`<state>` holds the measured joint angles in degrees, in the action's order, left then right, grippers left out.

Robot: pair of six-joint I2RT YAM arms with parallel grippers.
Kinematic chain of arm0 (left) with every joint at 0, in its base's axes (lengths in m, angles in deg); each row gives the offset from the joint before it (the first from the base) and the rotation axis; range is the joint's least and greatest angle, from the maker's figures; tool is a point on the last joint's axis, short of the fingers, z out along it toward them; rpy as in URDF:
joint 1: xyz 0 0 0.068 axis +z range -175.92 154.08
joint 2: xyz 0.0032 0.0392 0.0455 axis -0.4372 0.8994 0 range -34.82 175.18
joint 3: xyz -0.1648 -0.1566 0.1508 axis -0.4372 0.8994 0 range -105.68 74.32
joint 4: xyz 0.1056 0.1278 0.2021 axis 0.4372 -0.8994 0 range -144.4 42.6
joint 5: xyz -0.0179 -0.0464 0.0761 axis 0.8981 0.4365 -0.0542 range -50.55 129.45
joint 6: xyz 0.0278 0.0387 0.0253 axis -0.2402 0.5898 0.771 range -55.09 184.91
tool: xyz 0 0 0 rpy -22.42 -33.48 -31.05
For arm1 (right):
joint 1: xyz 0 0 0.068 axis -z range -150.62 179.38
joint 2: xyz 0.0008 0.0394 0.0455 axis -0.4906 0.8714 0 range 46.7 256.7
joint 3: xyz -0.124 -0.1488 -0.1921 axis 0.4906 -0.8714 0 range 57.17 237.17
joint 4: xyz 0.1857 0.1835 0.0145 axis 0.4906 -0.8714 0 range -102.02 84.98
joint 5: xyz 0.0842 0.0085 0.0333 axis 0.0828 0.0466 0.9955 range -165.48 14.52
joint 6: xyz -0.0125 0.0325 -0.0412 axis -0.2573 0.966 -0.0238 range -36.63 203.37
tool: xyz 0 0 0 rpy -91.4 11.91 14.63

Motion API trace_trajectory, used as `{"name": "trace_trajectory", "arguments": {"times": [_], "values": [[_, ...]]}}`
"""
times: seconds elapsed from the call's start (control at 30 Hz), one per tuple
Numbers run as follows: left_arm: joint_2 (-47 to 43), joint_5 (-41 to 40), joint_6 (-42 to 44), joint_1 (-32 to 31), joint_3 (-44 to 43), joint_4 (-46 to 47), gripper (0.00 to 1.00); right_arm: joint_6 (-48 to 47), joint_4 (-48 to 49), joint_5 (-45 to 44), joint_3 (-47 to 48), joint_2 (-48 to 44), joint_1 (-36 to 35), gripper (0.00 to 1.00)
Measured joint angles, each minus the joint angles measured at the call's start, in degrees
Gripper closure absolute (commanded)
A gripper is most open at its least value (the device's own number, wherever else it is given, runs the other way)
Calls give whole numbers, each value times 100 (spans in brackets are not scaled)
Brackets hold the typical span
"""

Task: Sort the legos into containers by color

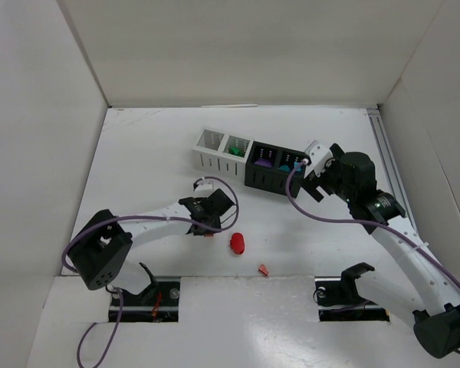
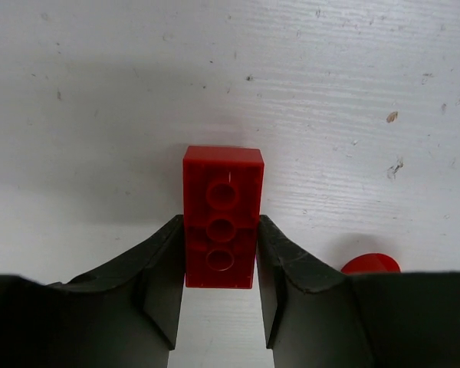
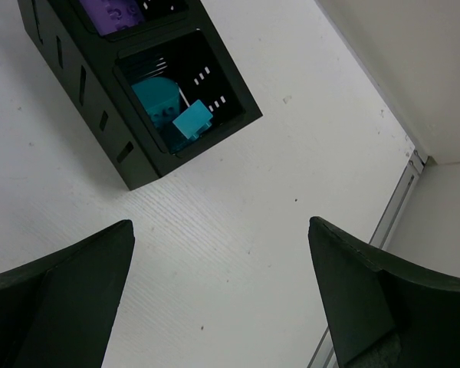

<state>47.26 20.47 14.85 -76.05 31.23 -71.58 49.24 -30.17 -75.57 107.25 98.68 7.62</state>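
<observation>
- Here the left gripper (image 2: 221, 257) is clamped on a red brick (image 2: 222, 192), on the near side of the containers (image 1: 249, 161), off their white end.
- The right gripper (image 3: 218, 230) hangs spread wide, holding nothing, just beside the containers' black end cup, where teal pieces (image 3: 172, 115) lie.
- A red oval (image 1: 238, 243) and a small red piece (image 1: 263, 270) lie farther out on the containers' near side, apart from each other.
- A green piece (image 1: 234, 149) sits in the containers' second white cup, and a purple piece (image 1: 265, 159) in the black cup next to it.

I find on the white table (image 1: 153, 153): four joined containers (image 1: 215, 163), a red oval (image 1: 238, 243), a small red piece (image 1: 264, 270), a red brick (image 2: 222, 217).
</observation>
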Motion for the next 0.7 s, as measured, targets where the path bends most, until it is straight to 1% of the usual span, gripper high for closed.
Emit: {"name": "trace_trajectory", "arguments": {"times": [0.13,0.2,0.27,0.37,0.53,0.7], "values": [[-188,-284,31,-7,-341,-278,89,-7,-2,13,-7,0,0,1],[-286,-442,166,46,-752,-354,89,-11,4,57,-11,-2,0,1],[-321,-549,444,208,-1248,-284,89,-11,13,125,-39,-22,0,1],[-210,-717,979,638,-2065,-72,89,-13,26,219,-90,-37,-2,1],[490,-758,1991,1364,-3447,407,88,-20,31,369,-142,-37,-11,1],[1458,-562,2789,1797,-4380,667,87,-70,31,437,-151,-31,-247,1]]}}
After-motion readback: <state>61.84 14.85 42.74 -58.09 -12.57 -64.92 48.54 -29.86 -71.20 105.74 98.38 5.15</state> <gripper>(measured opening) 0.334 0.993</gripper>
